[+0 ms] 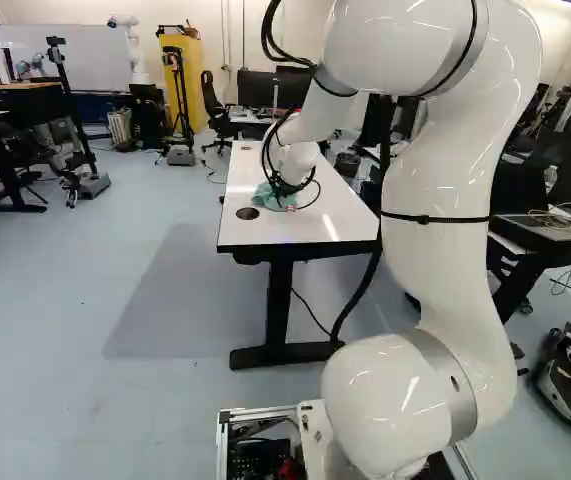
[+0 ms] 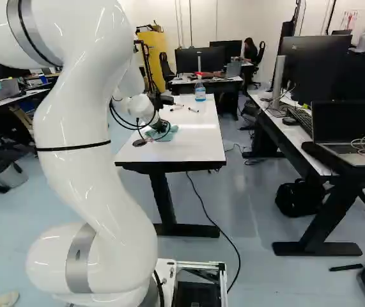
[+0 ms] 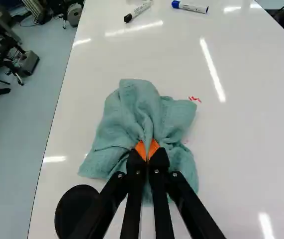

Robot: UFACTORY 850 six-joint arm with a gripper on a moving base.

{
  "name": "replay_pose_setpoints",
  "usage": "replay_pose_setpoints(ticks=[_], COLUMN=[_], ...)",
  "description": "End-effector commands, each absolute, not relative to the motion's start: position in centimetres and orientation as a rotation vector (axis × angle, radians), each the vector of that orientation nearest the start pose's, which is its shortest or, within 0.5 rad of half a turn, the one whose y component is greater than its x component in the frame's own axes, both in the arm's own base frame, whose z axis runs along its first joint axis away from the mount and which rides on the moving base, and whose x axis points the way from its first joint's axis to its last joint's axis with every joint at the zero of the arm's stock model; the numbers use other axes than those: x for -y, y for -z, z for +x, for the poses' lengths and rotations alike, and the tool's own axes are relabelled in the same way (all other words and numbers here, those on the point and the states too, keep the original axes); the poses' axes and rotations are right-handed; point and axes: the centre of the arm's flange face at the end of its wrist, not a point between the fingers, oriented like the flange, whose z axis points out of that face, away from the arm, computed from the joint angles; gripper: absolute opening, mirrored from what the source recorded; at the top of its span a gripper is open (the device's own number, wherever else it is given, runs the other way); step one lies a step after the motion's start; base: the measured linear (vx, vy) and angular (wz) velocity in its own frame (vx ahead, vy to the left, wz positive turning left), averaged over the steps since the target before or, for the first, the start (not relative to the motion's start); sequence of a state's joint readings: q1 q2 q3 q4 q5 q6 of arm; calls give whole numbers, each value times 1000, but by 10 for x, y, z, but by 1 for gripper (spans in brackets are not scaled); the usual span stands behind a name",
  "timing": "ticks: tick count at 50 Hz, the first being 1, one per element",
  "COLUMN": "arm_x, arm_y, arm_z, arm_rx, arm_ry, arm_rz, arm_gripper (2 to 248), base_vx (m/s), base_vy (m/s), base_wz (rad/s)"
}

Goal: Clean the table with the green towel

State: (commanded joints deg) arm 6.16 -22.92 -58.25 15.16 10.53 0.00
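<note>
Gripper (image 2: 163, 126) fingers were closed on the green towel (image 3: 132, 107), a fold clamped between the orange pads (image 3: 154, 148); the cloth partly hid the fingertips. The towel lay bunched on the white table (image 3: 251, 124), its underside concealed. Red marks (image 3: 195, 99) adjoined its edge. Farther ahead lay a black-capped marker (image 3: 138, 11) and a blue-capped marker (image 3: 190, 7); a bottle (image 2: 200, 92) stood beyond.

Towel (image 3: 132, 114): green-blue
Table (image 3: 251, 149): glossy white
Pads (image 3: 153, 148): orange
Markers (image 3: 194, 7): white; caps blue, black
Scribble (image 3: 195, 99): red
</note>
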Motion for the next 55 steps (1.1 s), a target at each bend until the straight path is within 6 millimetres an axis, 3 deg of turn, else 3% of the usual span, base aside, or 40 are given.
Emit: replay_pose_setpoints(ticks=[23, 46, 55], arm_x=[-20, 12, 17], arm_y=[-398, -395, -393], arm_z=[598, 629, 645], arm_rx=[-338, -414, -423], arm_ry=[1195, 1234, 1251], arm_rz=[-2805, -2798, -2791], arm_gripper=[24, 24, 24], base_vx=[0, 0, 0], base_vy=[0, 0, 0], base_wz=[0, 0, 0])
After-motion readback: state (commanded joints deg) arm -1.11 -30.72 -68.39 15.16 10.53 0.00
